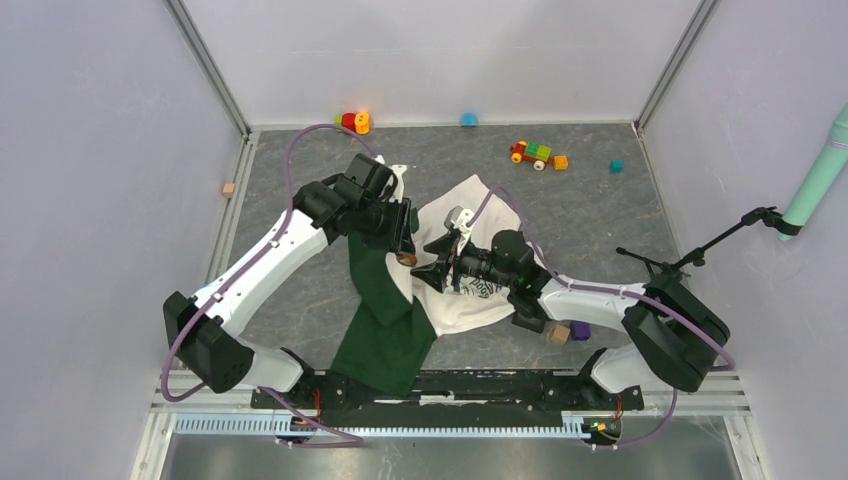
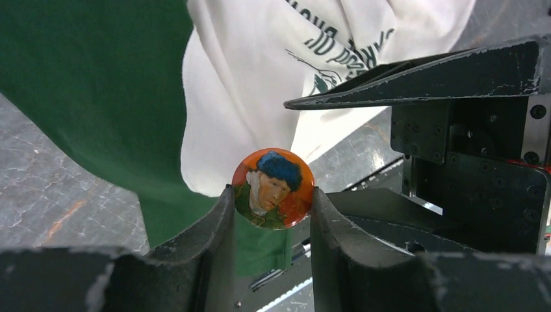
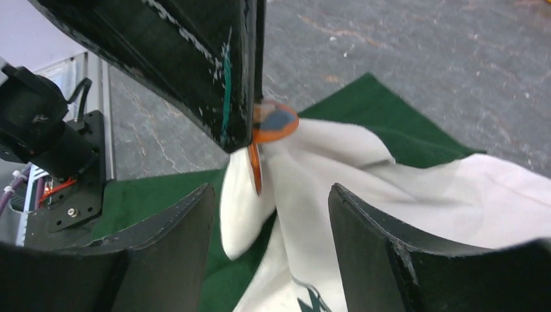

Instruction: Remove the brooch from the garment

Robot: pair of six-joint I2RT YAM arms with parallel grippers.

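Looks down from high behind the near edge, far enough off to take in the whole table (image 1: 600, 210). Peers out from the left wrist past the left gripper (image 2: 271, 205), very near the brooch (image 2: 273, 188). Faces back from the right wrist past the right gripper (image 3: 269, 192), equally near (opposite side). Shares brooch and garment (image 1: 385, 330) across all three.

brooch (image 2: 273, 188): orange, blue-capped portrait | garment (image 2: 97, 84): dark green, cream-white, dark lettering

You've got plain pale grey walls (image 1: 100, 150) boxing in a dark marbled grey counter (image 1: 600, 210), all pretty evenly lit.
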